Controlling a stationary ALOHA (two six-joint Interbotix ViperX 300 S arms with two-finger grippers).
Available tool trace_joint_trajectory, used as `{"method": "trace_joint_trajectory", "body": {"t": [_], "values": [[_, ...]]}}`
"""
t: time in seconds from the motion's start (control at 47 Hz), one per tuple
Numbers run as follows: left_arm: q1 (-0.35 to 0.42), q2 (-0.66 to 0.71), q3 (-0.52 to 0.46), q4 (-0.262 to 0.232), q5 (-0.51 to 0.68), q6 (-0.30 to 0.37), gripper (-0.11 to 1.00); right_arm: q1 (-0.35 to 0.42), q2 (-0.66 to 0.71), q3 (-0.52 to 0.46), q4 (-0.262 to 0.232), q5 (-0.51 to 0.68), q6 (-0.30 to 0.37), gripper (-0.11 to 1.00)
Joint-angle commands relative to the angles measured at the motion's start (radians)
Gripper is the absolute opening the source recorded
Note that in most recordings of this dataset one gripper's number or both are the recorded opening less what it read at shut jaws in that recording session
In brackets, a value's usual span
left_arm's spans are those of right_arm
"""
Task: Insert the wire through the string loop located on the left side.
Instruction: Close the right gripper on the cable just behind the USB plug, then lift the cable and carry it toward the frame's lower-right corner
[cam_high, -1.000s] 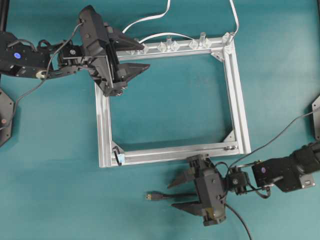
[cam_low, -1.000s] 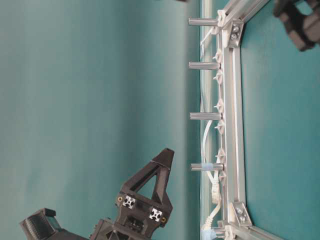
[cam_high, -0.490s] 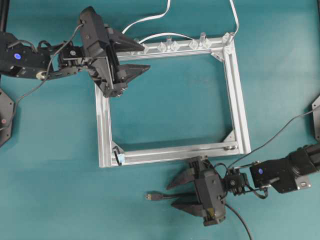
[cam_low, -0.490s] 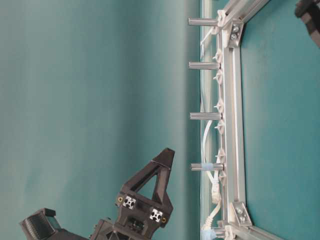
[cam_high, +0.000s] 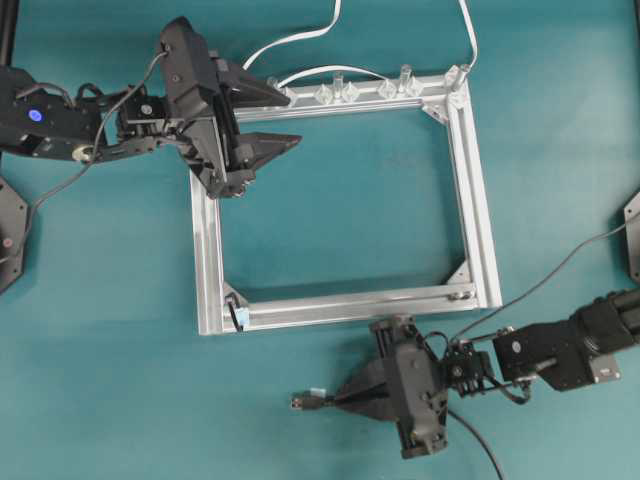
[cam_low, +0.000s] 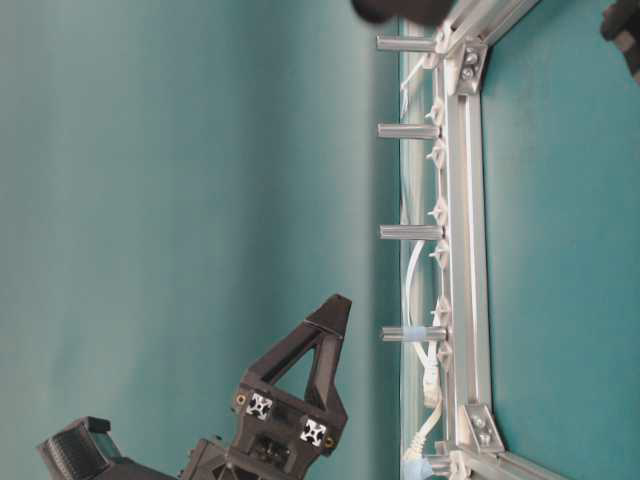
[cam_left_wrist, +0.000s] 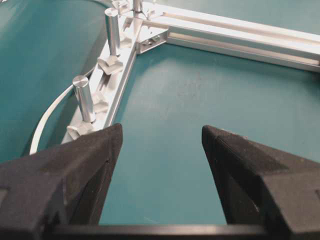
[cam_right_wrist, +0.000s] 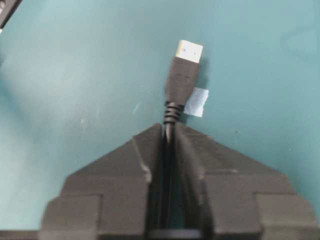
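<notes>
The right claw (cam_high: 335, 400) pinches the wire (cam_right_wrist: 184, 80) behind its plug, pointing left along the surface, with the loop (cam_high: 234, 315) up-left; left claw (cam_high: 268, 120) gapes wide.

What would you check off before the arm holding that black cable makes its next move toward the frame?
1. Right end effector shut on the wire: ok, fingers pinch it just behind the plug.
2. Plug sticks out ahead of the fingers: ok.
3. String loop at the frame corner unobstructed: ok in the overhead view.
4. Plug lined up with the loop: not ok, it lies on the table below the frame.
5. Left end effector out of the way: ok, open, at the far corner.
6. Loop wide enough for the plug: cannot tell.
</notes>
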Motion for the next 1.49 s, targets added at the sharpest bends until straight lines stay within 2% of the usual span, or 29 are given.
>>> {"method": "trace_joint_trajectory", "body": {"t": [0.0, 0.192, 0.447, 0.66, 1.149, 1.469], "values": [[-0.006, -0.025, -0.012, 0.003, 0.000, -0.002, 0.72, 0.005, 0.006, -0.009, 0.015, 0.067, 0.025, 0.10], [-0.011, -0.025, -0.015, 0.003, 0.011, -0.002, 0.72, 0.006, 0.005, -0.008, 0.017, 0.061, 0.038, 0.10], [-0.025, -0.025, -0.017, 0.003, 0.021, -0.002, 0.72, 0.008, -0.023, 0.015, 0.015, -0.026, 0.037, 0.10], [-0.026, -0.025, -0.017, 0.003, 0.021, -0.002, 0.72, 0.008, -0.049, 0.034, 0.015, -0.051, 0.034, 0.10], [-0.026, -0.040, -0.017, 0.003, 0.031, -0.002, 0.72, 0.008, -0.186, 0.049, 0.014, -0.035, -0.044, 0.10], [-0.026, -0.040, -0.018, 0.003, 0.035, 0.000, 0.72, -0.009, -0.236, 0.049, 0.014, 0.023, -0.051, 0.10]]}}
